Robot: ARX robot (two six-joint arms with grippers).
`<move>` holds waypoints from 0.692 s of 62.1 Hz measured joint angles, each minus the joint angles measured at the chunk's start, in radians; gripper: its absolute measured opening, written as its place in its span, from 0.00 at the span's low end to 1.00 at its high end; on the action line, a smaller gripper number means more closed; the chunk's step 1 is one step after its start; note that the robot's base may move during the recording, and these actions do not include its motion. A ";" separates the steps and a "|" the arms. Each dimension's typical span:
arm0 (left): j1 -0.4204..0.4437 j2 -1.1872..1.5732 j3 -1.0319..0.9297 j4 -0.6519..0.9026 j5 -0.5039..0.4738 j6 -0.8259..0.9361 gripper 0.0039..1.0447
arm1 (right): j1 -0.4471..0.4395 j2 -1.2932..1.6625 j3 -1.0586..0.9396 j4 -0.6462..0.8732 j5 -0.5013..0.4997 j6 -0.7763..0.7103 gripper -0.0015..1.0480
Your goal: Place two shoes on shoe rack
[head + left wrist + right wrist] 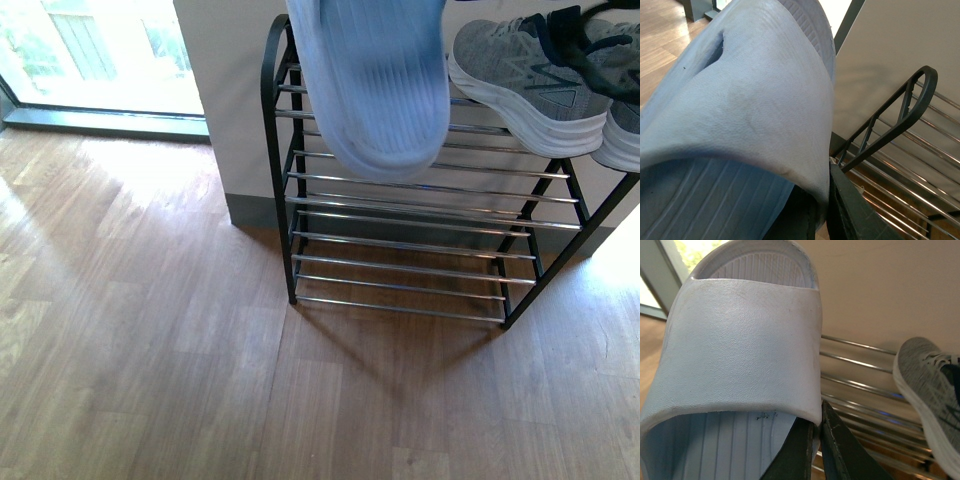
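Currently yours: left end effector (822, 202) clenched on first slide (745, 110), right end effector (816, 430) clenched on second slide (740, 340), both near shoe rack (400, 250).

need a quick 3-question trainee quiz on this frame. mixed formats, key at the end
1. True or false: the grey knit sneakers with white soles rest on the black-framed shoe rack with chrome rods.
2. In the right wrist view, the right tool is:
A) open, holding nothing
B) shut on the strap of a pale blue rubber slide
C) shut on a sneaker's heel
3. Fill in: in the front view, the sole-on pale blue slide hangs in the air over the rack's ___ end.

Key: 1 true; 2 B; 3 left.
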 joint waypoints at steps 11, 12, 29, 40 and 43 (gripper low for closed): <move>0.000 0.000 0.000 0.000 0.000 0.000 0.02 | -0.014 0.187 0.220 -0.108 0.079 -0.098 0.02; 0.000 0.000 0.000 0.000 0.000 0.000 0.02 | -0.015 0.198 0.233 -0.114 0.082 -0.105 0.02; 0.000 0.000 0.000 0.000 0.000 0.000 0.02 | -0.072 0.421 0.488 -0.234 0.160 -0.218 0.02; 0.000 0.000 0.000 0.000 0.000 0.000 0.02 | -0.119 0.532 0.610 -0.326 0.191 -0.249 0.02; 0.000 0.000 0.000 0.000 0.000 0.000 0.02 | -0.132 0.558 0.641 -0.363 0.191 -0.247 0.02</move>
